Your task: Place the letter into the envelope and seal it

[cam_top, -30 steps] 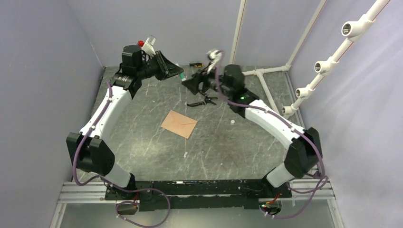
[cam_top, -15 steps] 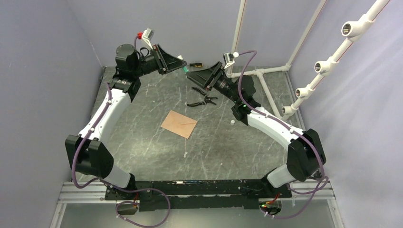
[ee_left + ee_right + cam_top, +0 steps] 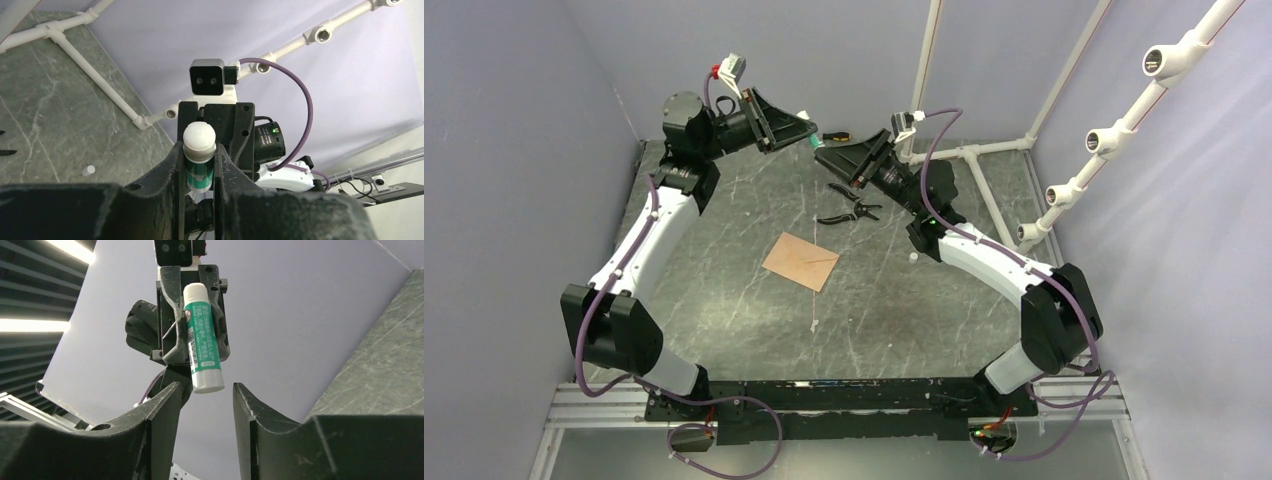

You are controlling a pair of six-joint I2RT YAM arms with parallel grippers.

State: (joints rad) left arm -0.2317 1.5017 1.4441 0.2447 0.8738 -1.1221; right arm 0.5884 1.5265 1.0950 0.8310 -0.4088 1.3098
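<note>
Your left jaws point(image 3: 199, 149) are clenched on the glue stick point(image 3: 201, 340), high over the far edge of the desk point(image 3: 724, 290), gripping its green-labelled body with one white end sticking out toward the right arm. Your right jaws point(image 3: 205, 386) are released and face that end, one finger on each side of it with a gap showing on both sides. From the right wrist view you can't quite tell whether the stick's tip has entered between them. The envelope point(image 3: 801, 261), or what looks like it from above, lies flat near the middle of the desk, well apart from both arms. Black pliers point(image 3: 849, 212) lie beyond it, toward the far edge.
</note>
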